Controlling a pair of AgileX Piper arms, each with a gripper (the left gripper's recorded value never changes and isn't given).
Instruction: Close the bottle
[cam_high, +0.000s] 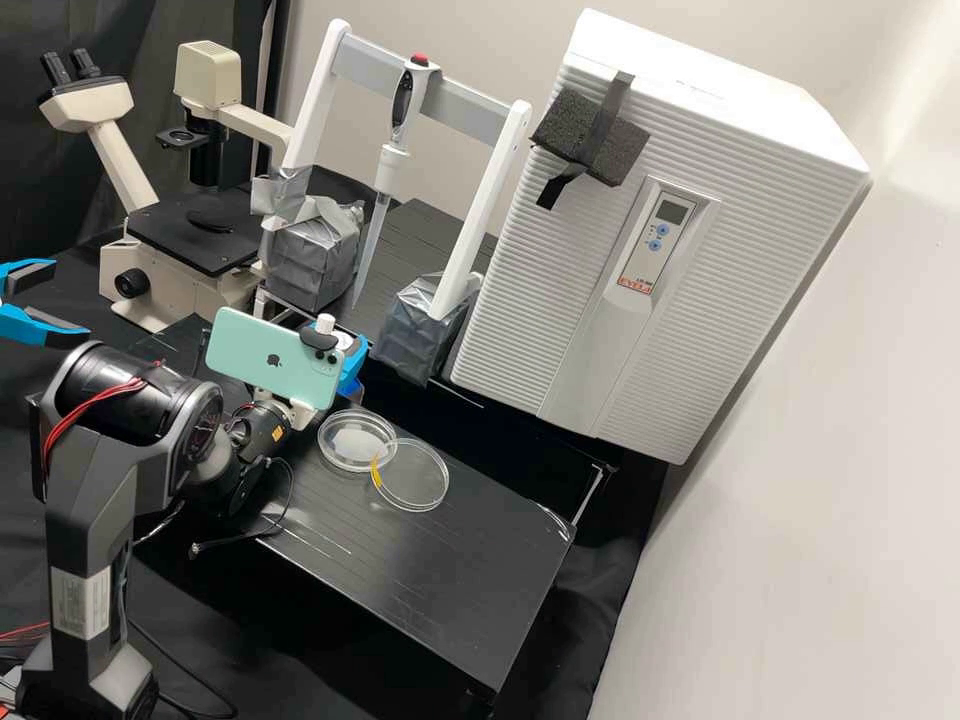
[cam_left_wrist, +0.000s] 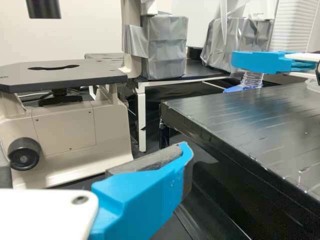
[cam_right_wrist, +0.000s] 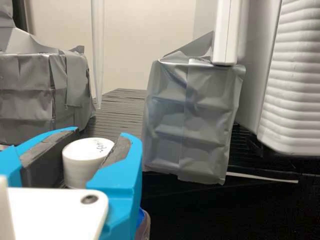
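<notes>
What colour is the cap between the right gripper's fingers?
The cap is white; the right wrist view shows it best.

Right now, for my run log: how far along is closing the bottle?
Done: the right gripper is shut on the white cap. In hand: cap held over the bottle neck. Left: screwing down and releasing; seated or not, I cannot tell. The left gripper is open.

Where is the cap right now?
Right wrist view: the cap sits between the right gripper's jaws, just over the bottle, beside the grey taped block.
</notes>
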